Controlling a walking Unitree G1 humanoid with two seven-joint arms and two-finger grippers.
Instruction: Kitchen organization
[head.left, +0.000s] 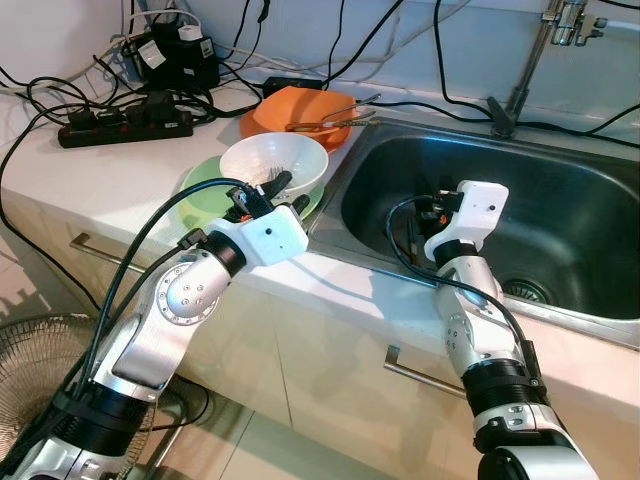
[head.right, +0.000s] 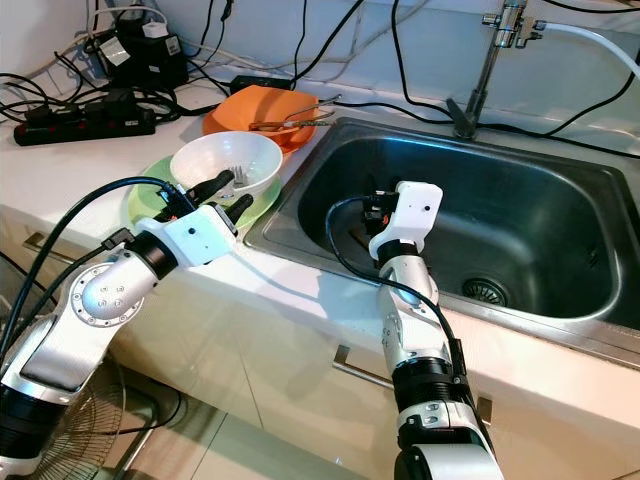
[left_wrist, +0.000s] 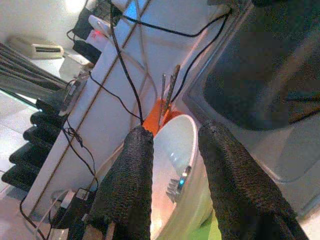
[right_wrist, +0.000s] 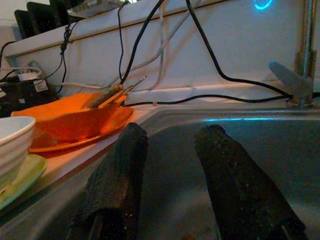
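A white bowl (head.left: 273, 160) with a fork (left_wrist: 182, 178) in it stands on a green plate (head.left: 198, 192) on the counter, left of the sink (head.left: 570, 215). Behind it, an orange bowl (head.left: 293, 110) rests on an orange plate and holds chopsticks (head.left: 332, 121). My left gripper (left_wrist: 177, 131) is open at the white bowl's near rim, one finger over the inside and one outside; I cannot tell if they touch it. My right gripper (right_wrist: 171, 132) is open and empty, above the sink near its left wall.
A black power strip (head.left: 125, 126) and tangled cables lie at the counter's back left. The faucet (head.left: 514, 98) rises behind the sink, and the drain (head.left: 526, 291) is near its front. Drawer handles (head.left: 420, 376) line the cabinet front. A floor fan (head.left: 35, 365) stands at the lower left.
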